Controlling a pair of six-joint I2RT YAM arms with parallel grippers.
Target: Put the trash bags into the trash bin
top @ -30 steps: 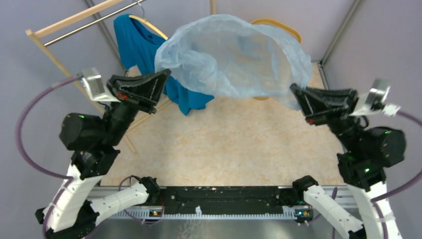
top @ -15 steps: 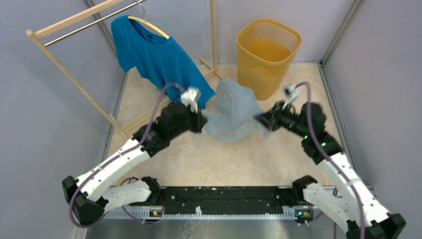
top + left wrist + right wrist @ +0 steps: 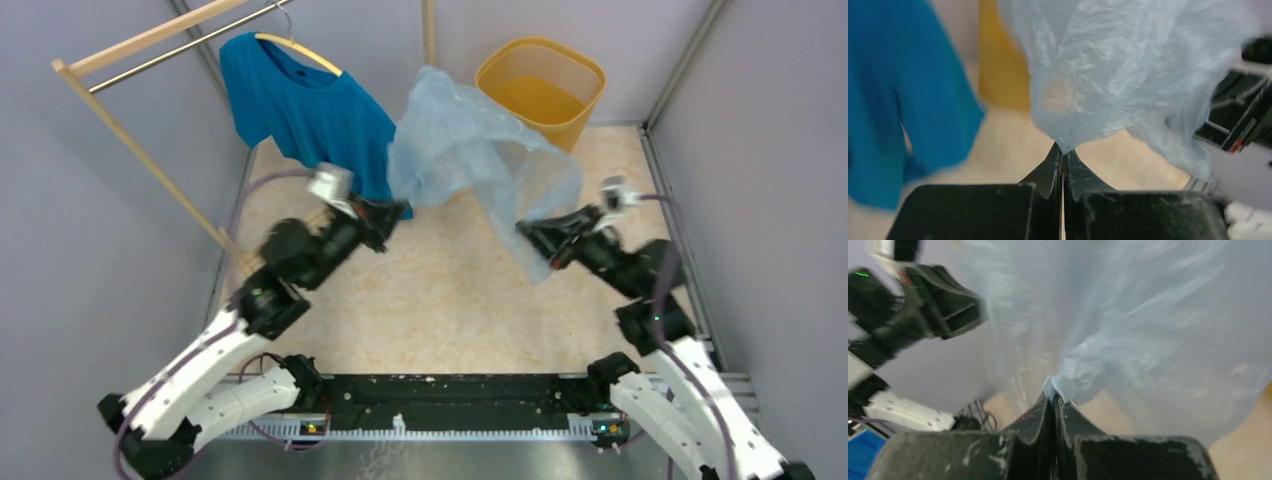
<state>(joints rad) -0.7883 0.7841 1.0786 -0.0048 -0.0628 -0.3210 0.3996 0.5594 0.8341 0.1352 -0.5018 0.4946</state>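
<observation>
so the counter [image 3: 450, 300] is a beige speckled surface with grey walls around it. Biggest thing on it is the wooden clothes rack [image 3: 150, 35], running from 9 o'clock up to 12 in the top view. A teal T-shirt [image 3: 300, 110] hangs off it at about 11.

Next is the trash bag [image 3: 450, 140]. It's thin, wrinkly pale blue film, held up in the air and strung between both arms. It sits a bit past the middle of the counter, toward 12. Its upper edge overlaps the left side of the bin's rim from above, but I can't tell whether it touches. The bag isn't inside the bin.

The trash bin [image 3: 575, 120] is yellow-orange and stands upright in the far corner at roughly 1 o'clock.

The left gripper [image 3: 1063, 155] is pressed together, pinching a bunched corner of the bag at its 7 o'clock end, just below the shirt hem. The right gripper [image 3: 1053, 400] is also clamped tight on a twisted bit of film at the bag's 4 o'clock end, with a loose flap drooping past it. Both wrist views are kinda blurry, but the pinch is clear in each.
</observation>
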